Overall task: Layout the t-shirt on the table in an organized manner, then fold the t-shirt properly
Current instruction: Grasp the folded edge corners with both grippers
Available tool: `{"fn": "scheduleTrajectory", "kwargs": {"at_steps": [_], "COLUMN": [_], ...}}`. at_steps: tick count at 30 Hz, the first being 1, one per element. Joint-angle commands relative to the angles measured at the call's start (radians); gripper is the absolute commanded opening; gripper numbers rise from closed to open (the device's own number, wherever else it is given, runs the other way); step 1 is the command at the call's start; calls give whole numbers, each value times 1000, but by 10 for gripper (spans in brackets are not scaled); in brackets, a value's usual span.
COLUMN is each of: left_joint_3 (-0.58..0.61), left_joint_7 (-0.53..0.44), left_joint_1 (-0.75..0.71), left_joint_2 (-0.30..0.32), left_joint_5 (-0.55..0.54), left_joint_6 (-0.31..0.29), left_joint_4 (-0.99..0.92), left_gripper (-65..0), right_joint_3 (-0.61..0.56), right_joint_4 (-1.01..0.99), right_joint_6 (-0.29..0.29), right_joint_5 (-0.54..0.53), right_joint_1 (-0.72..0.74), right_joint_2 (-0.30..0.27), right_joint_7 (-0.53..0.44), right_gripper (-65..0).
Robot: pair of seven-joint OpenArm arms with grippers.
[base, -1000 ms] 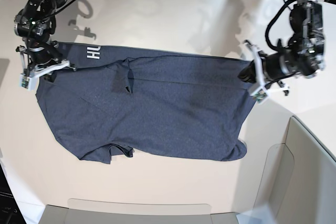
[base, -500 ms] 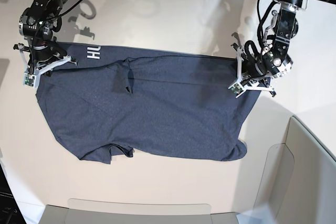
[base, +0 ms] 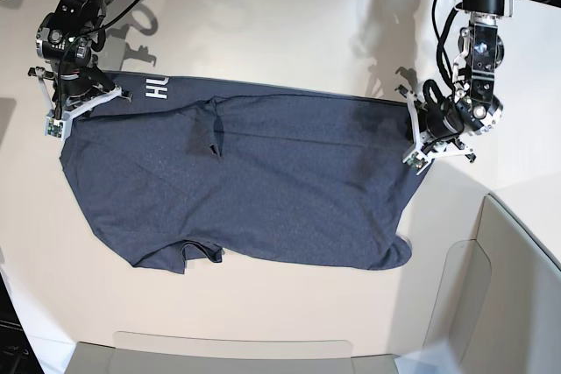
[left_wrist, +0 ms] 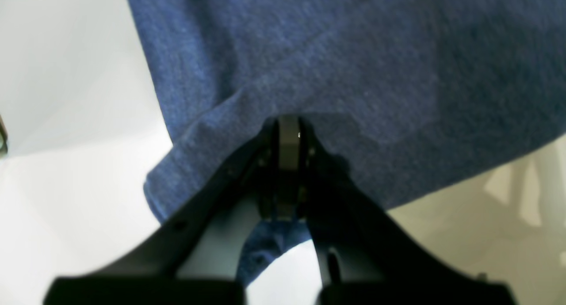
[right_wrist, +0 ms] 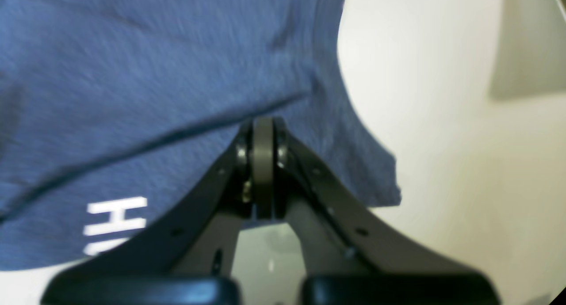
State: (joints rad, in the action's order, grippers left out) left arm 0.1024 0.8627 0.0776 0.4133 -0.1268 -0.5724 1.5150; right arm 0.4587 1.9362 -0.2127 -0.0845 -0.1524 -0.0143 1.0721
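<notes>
cloth was pinched in both tools. the left tool (left_wrist: 287,132) had its jaws drawn together on a hem corner of the t-shirt (base: 254,181), with blue fabric fanning out ahead of its tips and a small flap hanging back beneath them. the right tool (right_wrist: 263,132) was likewise clamped narrow on the opposite edge, the cloth running ahead and to its left, and bare desk (base: 289,32) off to its right.

seen from the base view, the t-shirt lay spread across the desk between the two tools, its far edge drawn into a fairly straight line from one grip to the other. that looked like the reason for the hold: gripping opposite ends lets the arms tension that edge and flatten the garment before any fold. the near side was less tidy, with a tucked sleeve and a rumpled corner, so the laying-out seemed unfinished.

white block lettering (right_wrist: 117,225) showed just left of the right tool; only "h" and part of a second letter, perhaps "u", could be read, the rest folded under.
</notes>
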Motion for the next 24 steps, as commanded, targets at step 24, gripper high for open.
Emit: {"fn": "scheduleTrajectory", "kwargs": {"at_steps": [24], "left_joint_3": [-85], "left_joint_7": [20], "left_joint_1": [-151], "left_joint_2": [-9], "left_joint_5": [5], "left_joint_6": [-1], "left_joint_4": [100], "left_gripper": [-650], "right_joint_3": [-4], "right_joint_4": [-174], "right_joint_6": [-4], "right_joint_5": [99], "right_joint_1": [-77], "right_joint_2": [-69], "right_joint_7": [-158], "right_gripper": [-650]}}
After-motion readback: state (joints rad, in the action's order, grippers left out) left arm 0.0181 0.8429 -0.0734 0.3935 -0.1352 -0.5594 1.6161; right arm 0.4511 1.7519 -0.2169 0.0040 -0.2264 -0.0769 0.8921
